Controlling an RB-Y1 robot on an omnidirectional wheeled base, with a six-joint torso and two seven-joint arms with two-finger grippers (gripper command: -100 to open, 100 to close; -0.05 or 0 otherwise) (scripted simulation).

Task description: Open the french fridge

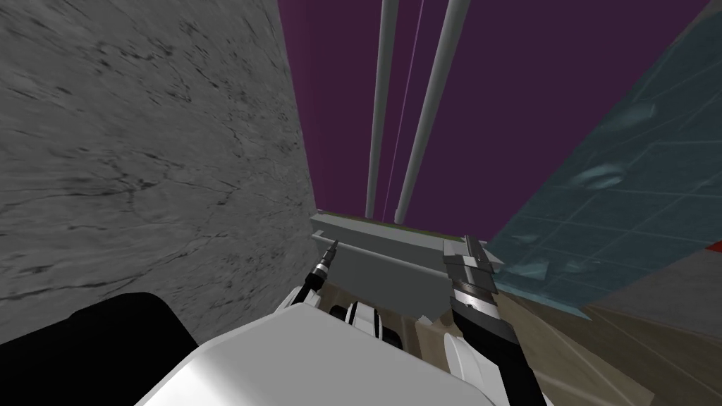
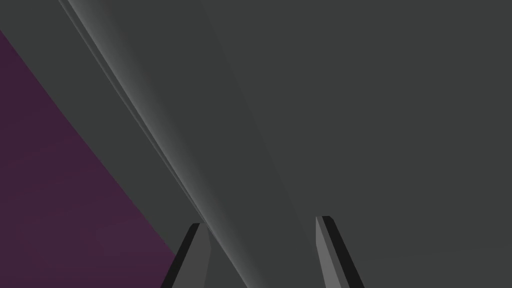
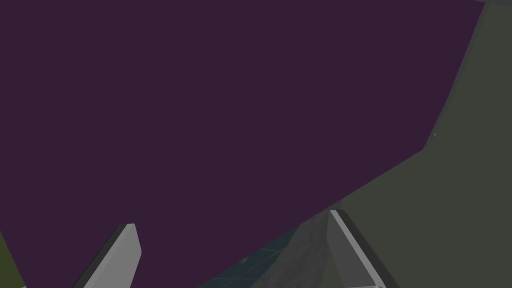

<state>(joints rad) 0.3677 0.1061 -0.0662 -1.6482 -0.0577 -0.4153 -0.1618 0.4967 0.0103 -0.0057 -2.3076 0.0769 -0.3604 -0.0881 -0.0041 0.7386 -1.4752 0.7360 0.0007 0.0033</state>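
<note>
Standing tight against the dark purple french fridge front (image 1: 508, 106); it is dead ahead of me. Its two long pale grey vertical handles (image 1: 381, 106) run side by side, and a grey horizontal bar (image 1: 381, 240) lies just below their lower ends. Doors look closed.

Left tool (image 2: 260, 222): released, fingers spread, at the bar's left end, with a grey bar running off from the gap.

Right tool (image 3: 230, 220): released, wide open, facing flat purple.

Grey marbled panel (image 1: 141, 141) on my left, teal tiled wall (image 1: 634, 197) on my right.

Black forearm (image 1: 497, 345), ribbed grey wrist (image 1: 474, 299); grey-bladed right gripper (image 3: 231, 219)
</note>
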